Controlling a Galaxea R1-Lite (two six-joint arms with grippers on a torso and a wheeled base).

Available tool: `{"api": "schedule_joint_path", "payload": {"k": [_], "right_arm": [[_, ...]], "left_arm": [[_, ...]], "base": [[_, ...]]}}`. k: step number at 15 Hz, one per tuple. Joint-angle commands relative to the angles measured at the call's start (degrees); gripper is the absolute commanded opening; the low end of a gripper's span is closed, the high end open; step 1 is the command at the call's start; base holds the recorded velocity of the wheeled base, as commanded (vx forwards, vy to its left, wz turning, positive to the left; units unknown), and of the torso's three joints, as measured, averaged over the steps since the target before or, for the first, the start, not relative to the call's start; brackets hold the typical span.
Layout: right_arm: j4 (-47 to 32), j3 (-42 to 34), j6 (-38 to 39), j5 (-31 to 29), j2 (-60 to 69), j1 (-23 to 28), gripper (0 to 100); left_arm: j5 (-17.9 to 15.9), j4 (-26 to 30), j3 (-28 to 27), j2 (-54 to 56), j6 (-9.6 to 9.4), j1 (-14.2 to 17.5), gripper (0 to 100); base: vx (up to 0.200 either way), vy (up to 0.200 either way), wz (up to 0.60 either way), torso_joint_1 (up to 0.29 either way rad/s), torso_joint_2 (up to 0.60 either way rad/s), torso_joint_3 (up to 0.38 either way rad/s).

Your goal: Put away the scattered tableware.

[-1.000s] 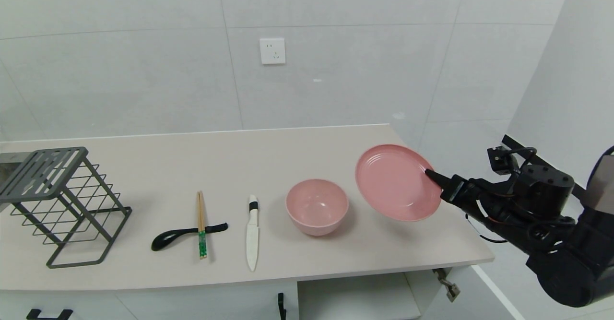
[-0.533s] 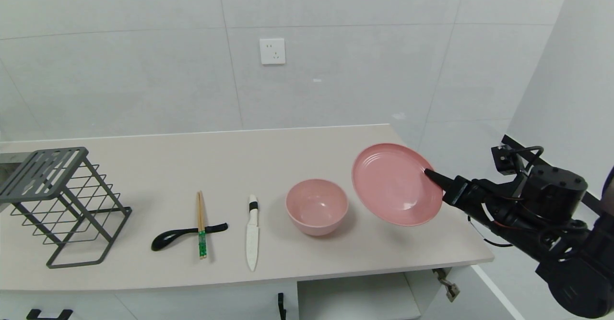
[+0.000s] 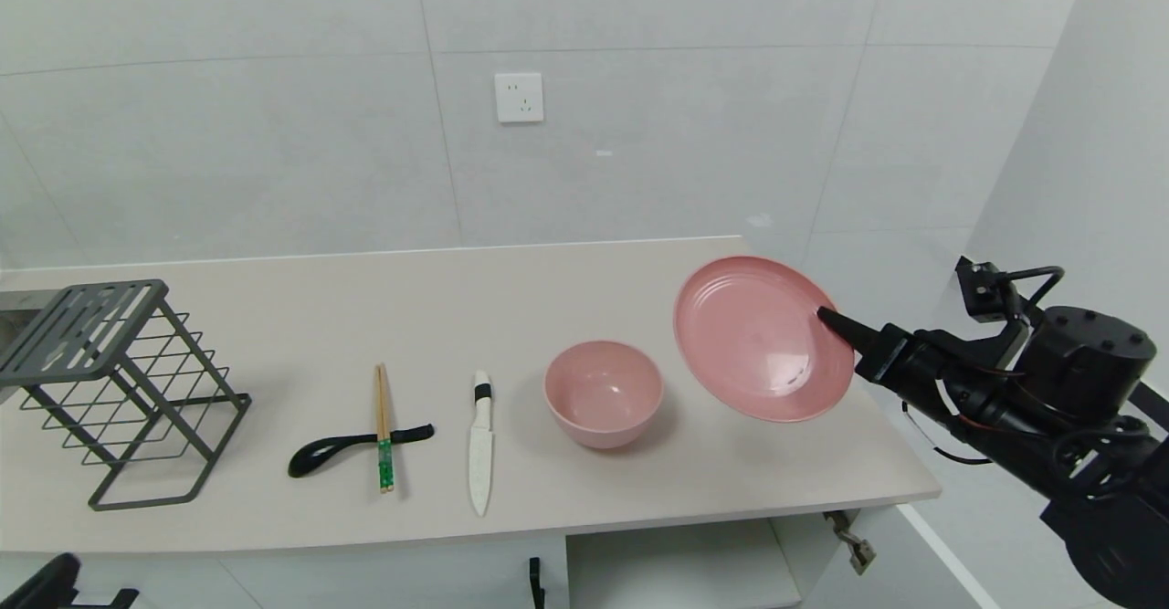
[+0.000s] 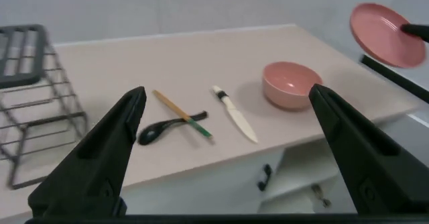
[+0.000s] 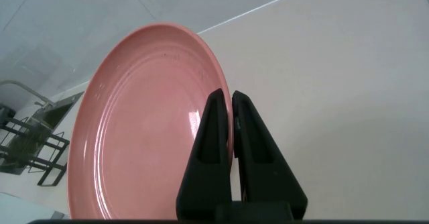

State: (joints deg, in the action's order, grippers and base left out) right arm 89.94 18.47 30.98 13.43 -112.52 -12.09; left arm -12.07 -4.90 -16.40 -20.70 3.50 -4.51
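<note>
**Plate pinched at its rim, up beside the bowl**

Head view: I see the right gripper [image 3: 826, 320] pressed onto the rim of the pink plate [image 3: 758, 340], gripping its edge on the side away from the pink bowl [image 3: 603, 393]. The plate is tilted with its face turned toward the bowl. It hangs just to the bowl's right, higher than the bowl's lip, and throws a shadow on the counter [image 3: 457, 308]. The bowl stands upright. To its left lies the knife [image 3: 480, 440], blade toward the counter's front edge. Further left the chopsticks [image 3: 384, 426] lie across the handle of the black spoon [image 3: 338, 449], touching it. The wire rack [image 3: 100, 381] stands well apart from the bowl, at the far left end. A wall socket [image 3: 519, 97] sits on the tiles behind.

Left wrist view: my left gripper [image 4: 226, 93] has its fingers spread wide with nothing between them, and it is off the counter's front edge. Past it I see the bowl [image 4: 291, 83], with the knife [image 4: 236, 115], chopsticks [image 4: 181, 112] and spoon [image 4: 167, 127] on one side and the raised plate [image 4: 382, 33] on the other.

Right wrist view: the two fingers of the right gripper [image 5: 228, 96] are nearly together, with the plate's [image 5: 147, 123] rim clamped between them. The rack [image 5: 27, 150] shows far beyond the plate.
</note>
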Motion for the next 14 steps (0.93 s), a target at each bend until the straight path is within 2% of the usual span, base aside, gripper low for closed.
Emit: {"api": "schedule_joint_path", "payload": {"k": [1,3,4,5,14], "right_arm": [[0.06,-0.01,-0.04,0.01,0.72,0.76,0],[0.06,0.34,-0.04,0.10,0.99,1.99,0],[0.06,0.34,-0.04,0.10,0.99,2.86,0],[0.06,0.34,-0.04,0.10,0.99,3.30,0],[0.06,0.43,-0.04,0.10,0.63,3.13,0]], "left_arm": [[-4.89,-0.99,-3.03,-13.67,1.16,-0.76,100],[-6.92,-3.01,-3.73,-19.73,2.04,-0.85,100],[-8.76,-5.56,-3.91,-23.42,4.15,-0.85,100],[-9.99,-7.32,-3.91,-25.71,4.94,-0.85,100],[-10.08,-10.13,-8.39,-41.18,5.20,-2.96,100]], "base": [[0.000,0.000,0.00,0.000,0.00,0.000],[0.000,0.000,0.00,0.000,0.00,0.000],[0.000,0.000,0.00,0.000,0.00,0.000],[0.000,0.000,0.00,0.000,0.00,0.000],[0.000,0.000,0.00,0.000,0.00,0.000]]}}
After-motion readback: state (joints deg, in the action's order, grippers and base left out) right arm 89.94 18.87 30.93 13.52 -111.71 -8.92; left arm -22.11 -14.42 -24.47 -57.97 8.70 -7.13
